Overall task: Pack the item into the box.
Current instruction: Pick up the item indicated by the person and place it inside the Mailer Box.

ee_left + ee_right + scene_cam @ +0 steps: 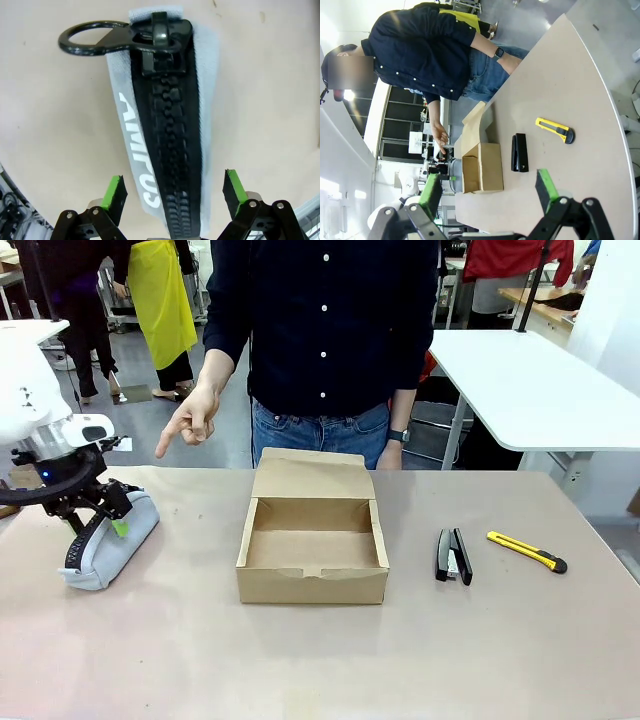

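While the left gripper (98,530) hangs over the grey-blue zip pouch (100,568) lying near the table's (300,660) left edge, its jaws are spread wide to either side of the black zipper, the green pads (116,184) just beside the fabric. The cardboard box (312,587) sits at the table's middle with its flap lid up, well apart from the pouch. A black stapler (453,556) and a yellow utility knife (527,551) lie toward the right edge, a person's hand (193,420) points 1 finger down over the far edge, and the right gripper (488,182) is spread too.
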